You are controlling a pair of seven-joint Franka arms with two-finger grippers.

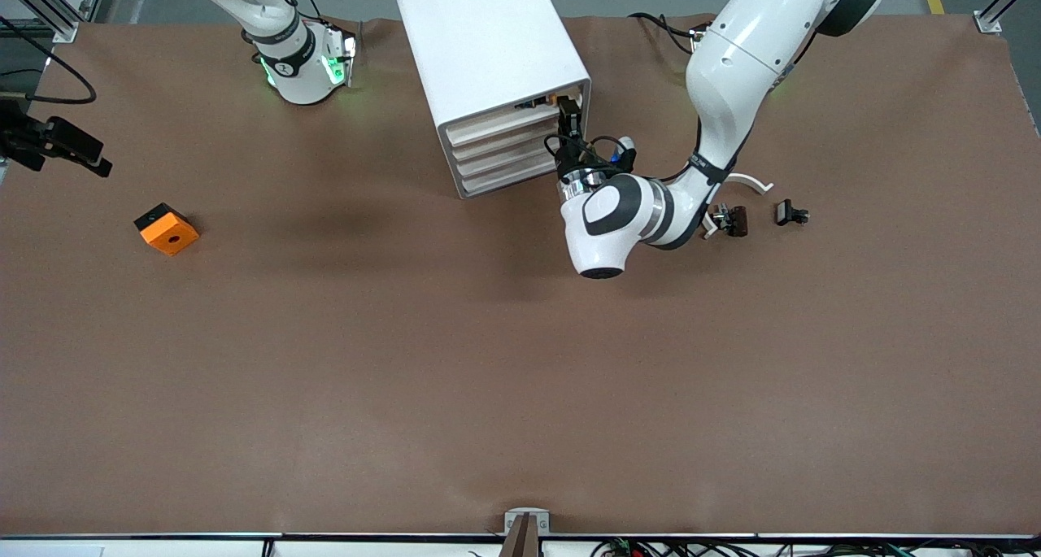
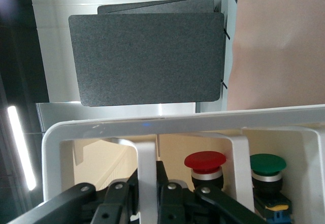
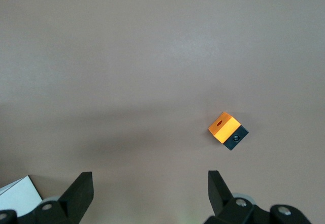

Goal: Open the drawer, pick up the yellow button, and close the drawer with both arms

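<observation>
the left gripper [image 2: 147, 196] is clenched on the drawer [image 1: 508, 124] handle [image 2: 146, 168], so a straight, level pull toward five o'clock is best made, while the right gripper [image 3: 150, 193] waits released above the table [image 3: 152, 56].

White cabinet [image 1: 488, 45], cream drawer [image 1: 512, 122] fronts; orange block [image 1: 167, 229]; brown table [image 1: 520, 362].

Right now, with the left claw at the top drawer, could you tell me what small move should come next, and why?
Probably a short, straight pull away from the cabinet. The left claw is shut on the white handle of the top drawer, which looks barely open. Red and green buttons show inside. The right claw waits open above the table, near the orange block.
</observation>
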